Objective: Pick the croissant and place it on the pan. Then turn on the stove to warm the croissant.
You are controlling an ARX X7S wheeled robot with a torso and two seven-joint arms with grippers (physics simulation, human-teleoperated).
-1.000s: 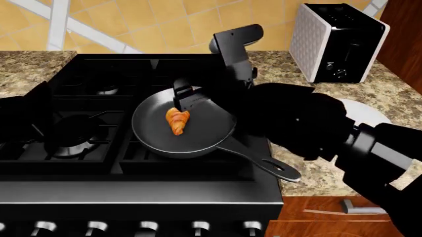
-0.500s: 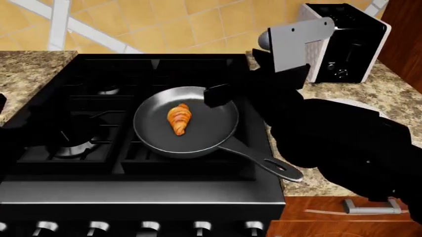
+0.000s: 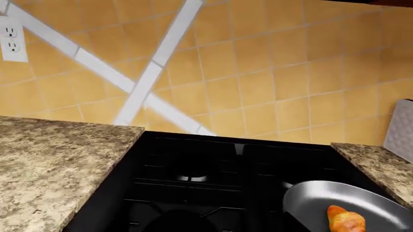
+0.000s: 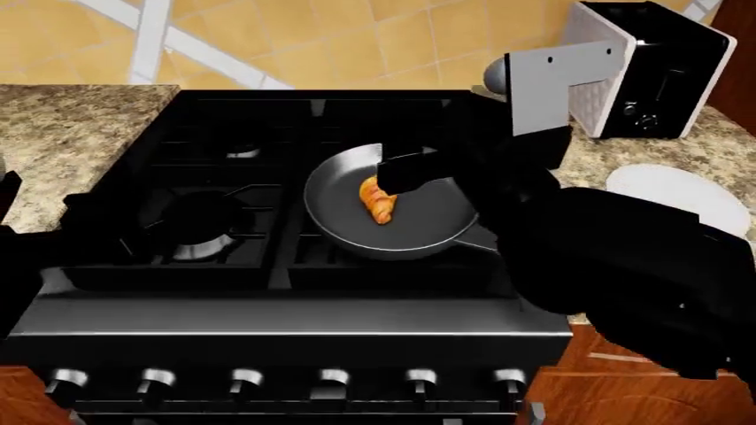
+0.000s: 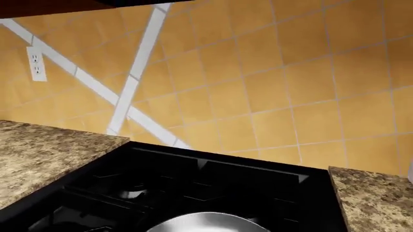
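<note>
The golden croissant (image 4: 378,200) lies loose in the round grey pan (image 4: 431,232), which sits on the front right burner of the black stove (image 4: 236,292). My right gripper (image 4: 408,173) hovers well above the pan, right of the croissant and not holding it; its dark fingers blur together, so their spacing is unreadable. In the left wrist view the pan (image 3: 322,200) and croissant (image 3: 345,220) sit at a corner. Only the pan's rim (image 5: 206,223) shows in the right wrist view. My left arm (image 4: 24,248) is a dark mass at the stove's left edge.
A row of silver-tipped knobs (image 4: 243,381) runs along the stove front. A toaster (image 4: 650,66) and a white plate (image 4: 679,190) stand on the granite counter to the right. More counter (image 4: 59,133) lies left of the stove, with a tiled wall behind.
My right gripper moved in closer to the croissant, which still lies in the pan. The head view shifted, so the stove's knobs show more fully.
</note>
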